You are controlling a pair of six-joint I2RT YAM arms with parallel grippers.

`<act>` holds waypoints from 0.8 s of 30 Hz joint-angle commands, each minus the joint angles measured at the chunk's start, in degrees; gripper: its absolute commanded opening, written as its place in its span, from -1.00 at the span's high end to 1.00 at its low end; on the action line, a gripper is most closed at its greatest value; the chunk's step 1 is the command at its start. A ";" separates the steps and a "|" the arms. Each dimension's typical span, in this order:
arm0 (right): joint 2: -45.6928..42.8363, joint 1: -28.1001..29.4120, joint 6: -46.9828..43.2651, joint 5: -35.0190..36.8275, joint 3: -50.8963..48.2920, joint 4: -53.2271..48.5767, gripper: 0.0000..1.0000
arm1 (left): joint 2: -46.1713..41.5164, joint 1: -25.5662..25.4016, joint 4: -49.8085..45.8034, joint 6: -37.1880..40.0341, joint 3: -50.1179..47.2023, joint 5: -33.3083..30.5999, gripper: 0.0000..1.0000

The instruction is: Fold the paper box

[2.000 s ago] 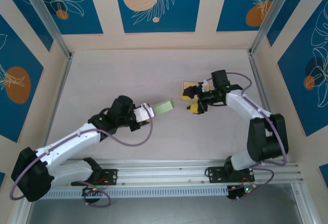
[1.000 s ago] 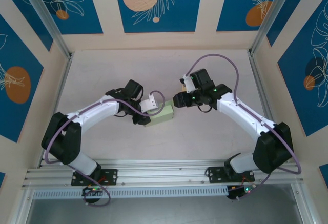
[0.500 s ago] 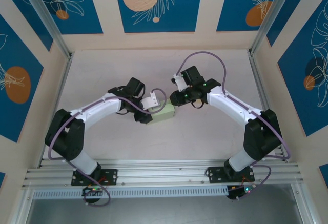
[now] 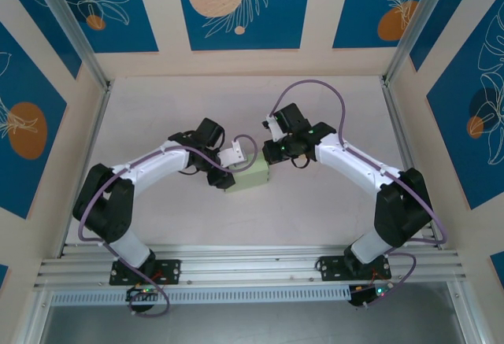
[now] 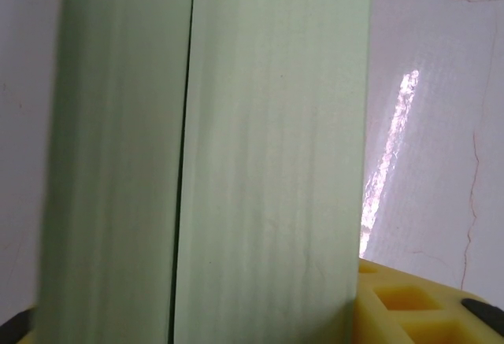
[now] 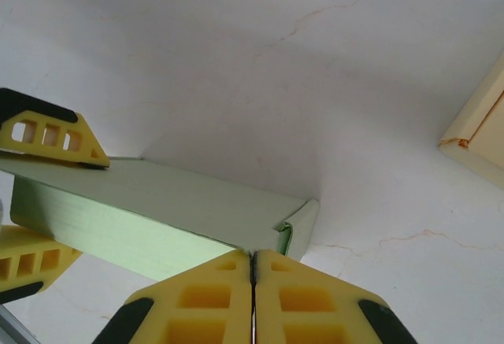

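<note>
Paper box [image 4: 249, 175], pale green and long, lies near the middle of the table [image 4: 331, 210], and both arms are now at it, which is the new thing. In the picture of two seconds ago only the left arm carries it, higher up, while the right arm waits apart toward the far right. Since then the left arm lowers the box near the centre and the right arm comes across to its right end. The left gripper [image 6: 75, 202] holds the box near its left end, one yellow finger on the upper face and one under the lower face, the jaws partly apart on its thickness. The right gripper [image 6: 253, 259] closes during the last second, and now its two fingers [image 6: 209, 289] stand fully together just at the open end of the box. Nothing visible is between them, and whether a thin flap is pinched there I cannot tell. I judge that work on the end flap is starting, one arm steadying and the other folding. The top view gives the place of both arms and the box, but the right wrist covers that end. The right wrist view shows the end, with a small flap bent at the corner, and also a tan flat piece [image 6: 480, 127] at its right edge. The left wrist view shows, close up, a seam running along the green face.
</note>
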 commanded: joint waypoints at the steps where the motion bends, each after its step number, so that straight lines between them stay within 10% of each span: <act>1: 0.76 1.50 3.65 -0.01 1.46 -0.95 0.81 | -0.10 0.66 2.47 -1.72 -0.04 -1.15 0.06; 24: -0.27 3.56 4.10 6.65 -4.19 1.67 0.96 | -2.57 0.72 4.67 -2.87 -2.48 -3.92 -0.16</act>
